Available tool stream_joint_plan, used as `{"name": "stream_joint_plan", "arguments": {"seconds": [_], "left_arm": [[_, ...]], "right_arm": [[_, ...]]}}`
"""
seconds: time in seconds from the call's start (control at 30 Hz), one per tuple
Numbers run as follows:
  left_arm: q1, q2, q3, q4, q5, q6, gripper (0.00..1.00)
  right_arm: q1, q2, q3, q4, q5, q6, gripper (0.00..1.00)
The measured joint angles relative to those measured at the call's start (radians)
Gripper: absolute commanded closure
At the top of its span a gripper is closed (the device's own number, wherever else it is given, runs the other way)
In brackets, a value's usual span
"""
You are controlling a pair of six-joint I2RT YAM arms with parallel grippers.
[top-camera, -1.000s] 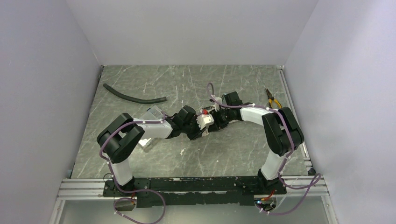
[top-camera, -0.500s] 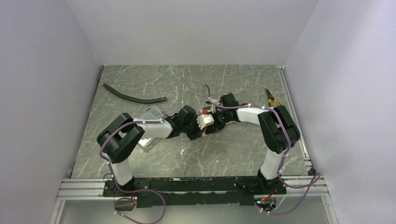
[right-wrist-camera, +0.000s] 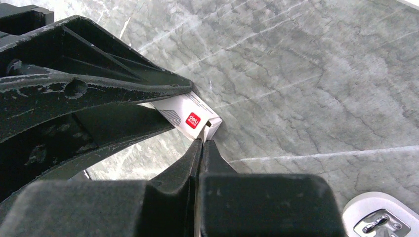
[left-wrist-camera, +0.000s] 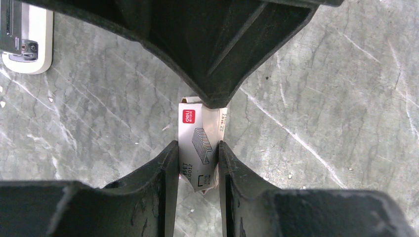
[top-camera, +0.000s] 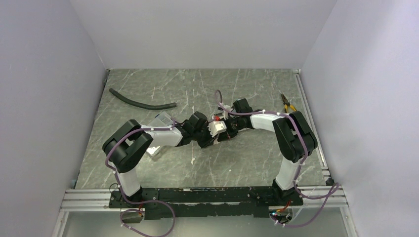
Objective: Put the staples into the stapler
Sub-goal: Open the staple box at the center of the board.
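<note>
The staples are a small white cardboard box (left-wrist-camera: 197,143) with a red mark, held off the table between the fingers of my left gripper (left-wrist-camera: 197,149), which is shut on its sides. My right gripper (right-wrist-camera: 201,143) comes from the opposite side with its jaws pressed together on the flap at the box's (right-wrist-camera: 187,117) open end. In the left wrist view a white stapler (left-wrist-camera: 25,45) lies on the table at the far left. A corner of a stapler (right-wrist-camera: 376,220) shows at the bottom right of the right wrist view.
A black hose (top-camera: 142,101) lies at the back left of the marbled table (top-camera: 247,163). Orange-handled pliers (top-camera: 288,104) rest at the back right. A pale object (top-camera: 163,120) sits half hidden beside my left forearm.
My right arm moved slightly left toward the box and its jaws closed on the box's end. The left gripper kept still, holding the box.
</note>
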Motion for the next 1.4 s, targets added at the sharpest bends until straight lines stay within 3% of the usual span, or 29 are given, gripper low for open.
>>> {"name": "stream_joint_plan", "arguments": {"seconds": [1.4], "left_arm": [[-0.011, 0.034, 0.086, -0.119, 0.039, 0.073, 0.69]], "right_arm": [[-0.051, -0.027, -0.009, -0.076, 0.008, -0.017, 1.00]]}}
